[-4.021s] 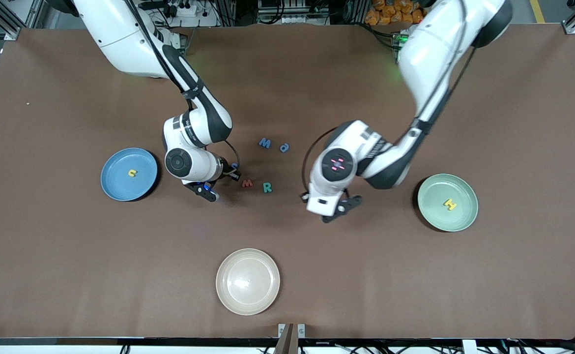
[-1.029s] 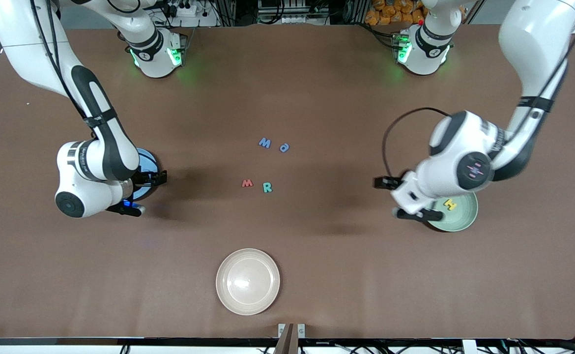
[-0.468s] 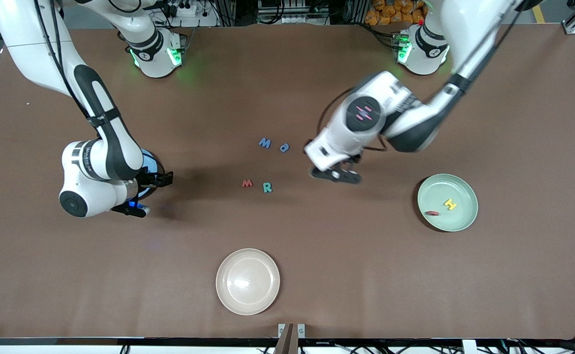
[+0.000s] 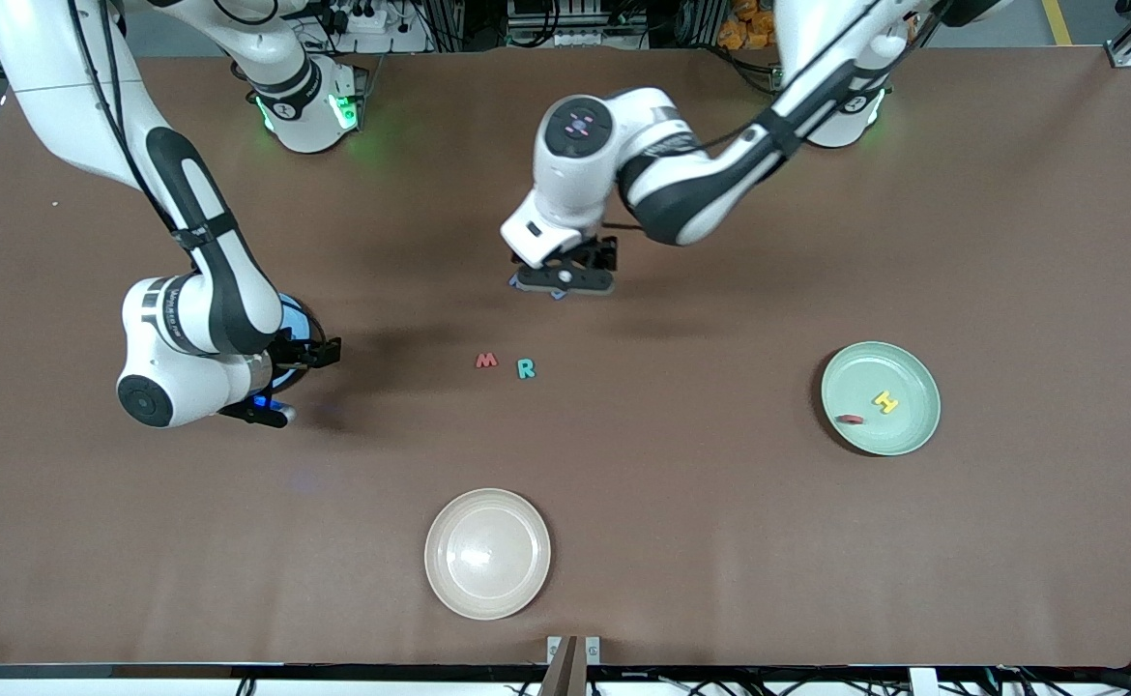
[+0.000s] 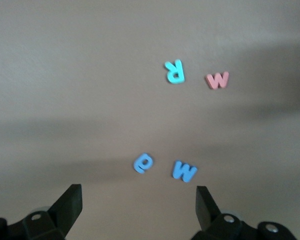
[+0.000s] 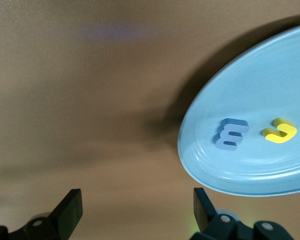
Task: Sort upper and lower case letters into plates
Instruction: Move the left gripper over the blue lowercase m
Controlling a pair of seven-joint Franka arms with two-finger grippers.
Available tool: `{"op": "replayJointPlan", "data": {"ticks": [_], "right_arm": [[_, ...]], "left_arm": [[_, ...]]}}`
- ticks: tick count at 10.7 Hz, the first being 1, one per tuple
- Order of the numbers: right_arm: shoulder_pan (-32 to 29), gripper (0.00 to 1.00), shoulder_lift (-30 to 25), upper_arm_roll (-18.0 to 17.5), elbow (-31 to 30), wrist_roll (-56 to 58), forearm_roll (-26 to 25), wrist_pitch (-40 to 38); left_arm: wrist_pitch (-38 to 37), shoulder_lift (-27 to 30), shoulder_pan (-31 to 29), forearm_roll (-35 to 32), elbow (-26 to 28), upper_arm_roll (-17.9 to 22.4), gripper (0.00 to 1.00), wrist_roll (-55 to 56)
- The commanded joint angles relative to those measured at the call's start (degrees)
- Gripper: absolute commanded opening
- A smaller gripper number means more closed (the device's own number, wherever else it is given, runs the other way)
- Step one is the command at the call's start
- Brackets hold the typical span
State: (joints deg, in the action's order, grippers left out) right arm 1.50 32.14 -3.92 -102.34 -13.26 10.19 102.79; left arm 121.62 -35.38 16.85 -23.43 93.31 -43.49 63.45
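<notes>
We identify a robotics laboratory: two arm bases (image 4: 306, 101) bolted to a brown-covered table (image 4: 1010, 242), aluminium framing (image 4: 5, 39), and a power strip (image 4: 358, 17) with cabling along the edge.

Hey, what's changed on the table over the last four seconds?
The left gripper left a red letter in the mint green plate and swung back over the two blue letters, jaws open. The right gripper went to the sky blue plate, which gained a blue letter. The red w, teal R and beige plate stayed put.
</notes>
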Motion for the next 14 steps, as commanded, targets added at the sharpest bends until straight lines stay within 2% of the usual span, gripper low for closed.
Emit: {"op": "replayJointPlan", "data": {"ticks": [1,4,5,9,14], "right_arm": [[0.17,0.98,-0.76,0.05,-0.14,-0.98,0.88,-0.13],[0.17,0.98,-0.76,0.05,-0.14,-0.98,0.88,-0.04],[0.17,0.98,-0.76,0.05,0.04,-0.98,0.88,-0.04],[0.43,0.98,-0.76,0.05,-0.32,-0.98,0.8,0.04],[3.5,0.96,-0.67,-0.03,0.04,-6.06,1.06,2.85]], "left_arm": [[2.21,-1.88,7.37,-6.07,-0.67,4.7,1.0,6.04],[4.84,-6.44,17.49,-7.15,-5.75,11.83,1.0,5.73],[6.24,-7.33,19.6,-7.5,-6.38,12.89,1.0,4.24],[12.31,-11.37,20.06,-7.68,-6.38,14.74,1.0,-1.04],[14.52,-12.61,20.33,-5.05,-6.21,14.84,1.0,4.63]]}}
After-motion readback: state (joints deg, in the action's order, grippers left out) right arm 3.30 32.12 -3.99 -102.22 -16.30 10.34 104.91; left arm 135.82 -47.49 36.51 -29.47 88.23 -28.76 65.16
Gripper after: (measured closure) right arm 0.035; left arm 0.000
